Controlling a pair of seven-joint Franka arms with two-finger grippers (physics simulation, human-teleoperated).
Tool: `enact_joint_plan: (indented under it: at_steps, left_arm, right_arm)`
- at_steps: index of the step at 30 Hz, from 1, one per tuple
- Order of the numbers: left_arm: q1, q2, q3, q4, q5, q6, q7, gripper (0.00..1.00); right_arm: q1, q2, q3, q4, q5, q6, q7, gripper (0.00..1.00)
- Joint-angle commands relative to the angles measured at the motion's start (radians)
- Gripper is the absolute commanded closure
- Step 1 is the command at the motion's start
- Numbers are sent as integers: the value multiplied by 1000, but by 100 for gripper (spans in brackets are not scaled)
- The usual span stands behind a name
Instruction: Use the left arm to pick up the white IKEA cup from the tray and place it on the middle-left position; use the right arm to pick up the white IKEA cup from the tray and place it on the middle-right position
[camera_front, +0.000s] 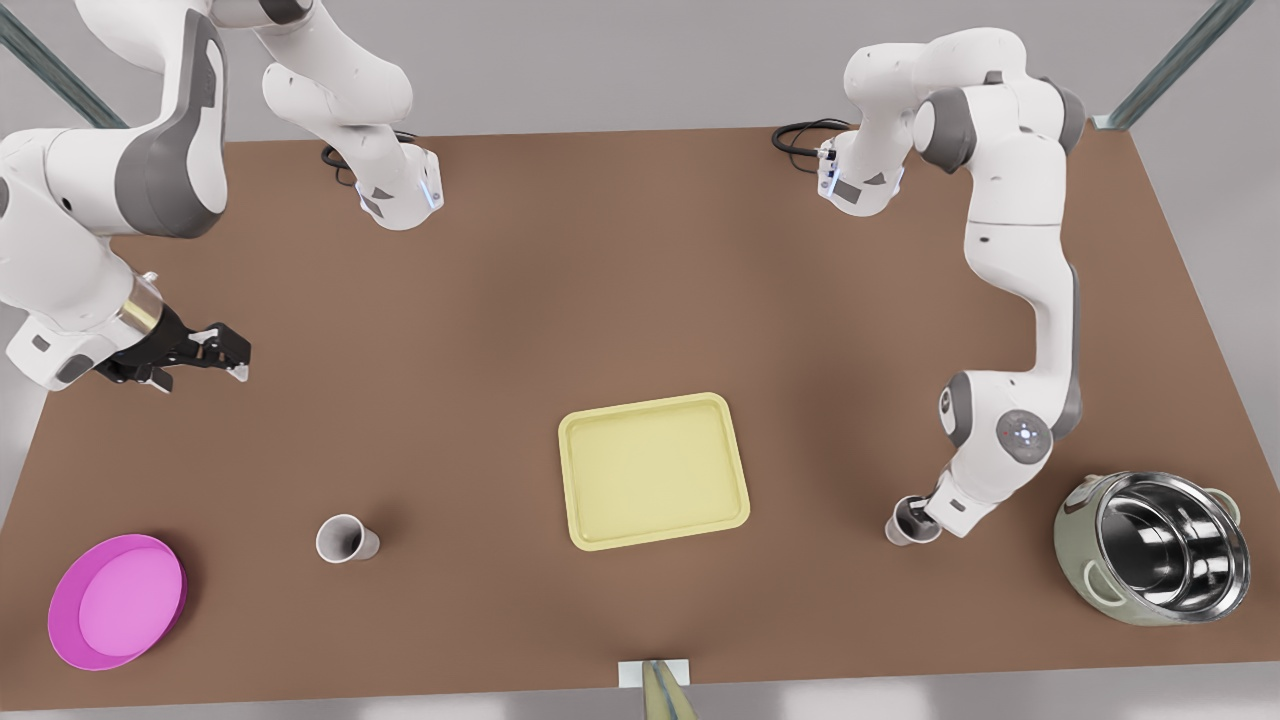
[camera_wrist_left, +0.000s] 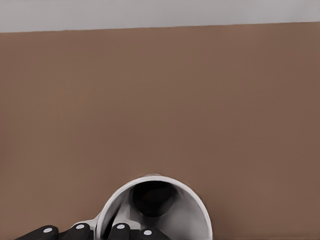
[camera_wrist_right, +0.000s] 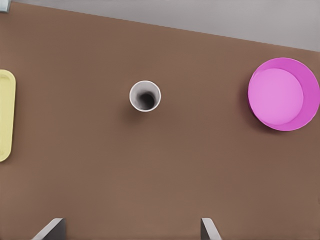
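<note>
White cup (camera_front: 908, 524) sits clamped in our left end effector (camera_front: 916, 517), upright on the counter (camera_front: 640, 300); our right end effector (camera_front: 222, 352) waits apart, the other cup (camera_front: 345, 538) well clear.

The white cup (camera_wrist_left: 165, 210) at the left gripper (camera_front: 915, 520) was cropped by the frame edge, the hold on it unclear. Beyond the right gripper (camera_wrist_right: 131, 226), off to one side, the tray (camera_wrist_right: 5, 115) ran out of frame.
</note>
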Motion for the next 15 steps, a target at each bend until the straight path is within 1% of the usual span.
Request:
enact_joint_plan:
  at_steps: [1, 2, 3, 4, 7, 9, 11, 12, 13, 14, 15]
  left_arm:
    - [0, 3, 0, 1, -26, 9, 220, 88]
    - [0, 3, 0, 1, -27, 9, 220, 84]
    - [0, 3, 0, 1, -26, 9, 220, 22]
    - [0, 3, 0, 1, -26, 9, 220, 0]
    - [0, 0, 1, 13, -20, -2, 226, 0]
    - [0, -38, 1, 17, -18, -99, 223, 0]
    - [0, -133, 0, 60, -23, -310, 195, 0]
    - [-6, -181, -11, 155, -33, -553, 88, 0]
    - [-7, -304, -11, 179, -138, -744, -36, 0]
    - [-11, -391, -11, 166, -133, -850, -79, 0]
    - [-24, -483, -13, 102, -116, -872, -110, 0]
  right_arm:
    - [2, -1, 2, 1, -1, 1, 60, 0]
    - [2, -1, 0, 1, 2, 1, 53, 0]
    - [2, -1, 0, 1, 0, 1, 59, 0]
    - [2, -1, 0, 1, 0, 1, 59, 0]
    - [2, -1, 0, 1, 0, 1, 59, 0]
    - [2, -1, 0, 1, 0, 1, 60, 0]
    - [2, -1, 0, 1, 2, 1, 59, 0]
    - [2, -1, 0, 1, 2, 1, 60, 0]
    - [2, -1, 0, 1, 2, 1, 60, 0]
    - [0, -1, 0, 1, 2, 1, 60, 0]
    - [0, -1, 0, 1, 2, 1, 60, 0]
